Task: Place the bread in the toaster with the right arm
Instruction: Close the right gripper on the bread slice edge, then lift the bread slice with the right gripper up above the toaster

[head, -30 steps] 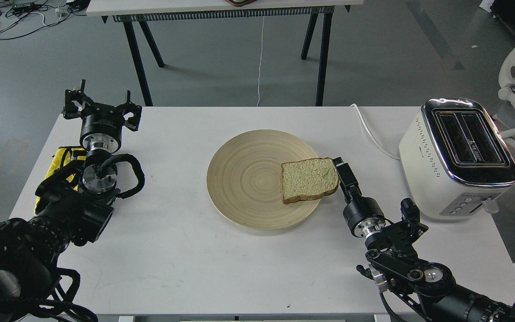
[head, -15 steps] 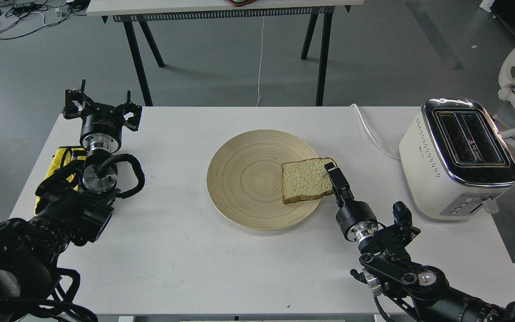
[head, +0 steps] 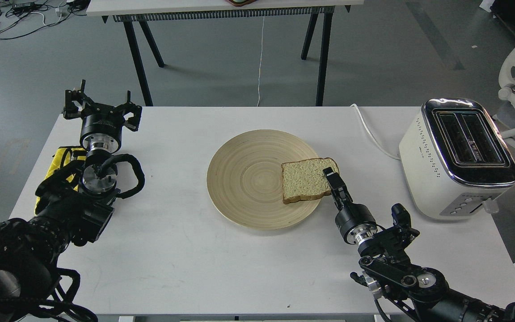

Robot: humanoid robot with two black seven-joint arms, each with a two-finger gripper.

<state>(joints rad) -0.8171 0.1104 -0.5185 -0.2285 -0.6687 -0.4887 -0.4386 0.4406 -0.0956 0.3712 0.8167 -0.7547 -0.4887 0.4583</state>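
The white tabletop [head: 186,250] fills the middle of the frame. At its right edge sits the toaster [head: 456,158], slots facing up, long axis running from upper left to lower right. At centre lies the round wooden plate [head: 248,179], and on the plate's right rim rests the bread [head: 306,180], lying flat.

The right arm [head: 396,268] enters from the lower right – far nearer the slice than the left arm [head: 61,201], which sits idle at the left with jaws of the left gripper [head: 101,107] spread. The right gripper [head: 331,181] lies over the bread's right edge; seen end-on and dark, I cannot tell whether its jaws pinch the slice. The toaster lies well to the right of it.

Against a second ago, the right gripper has slid leftward from beside the crust onto that edge – the bread itself has not moved.
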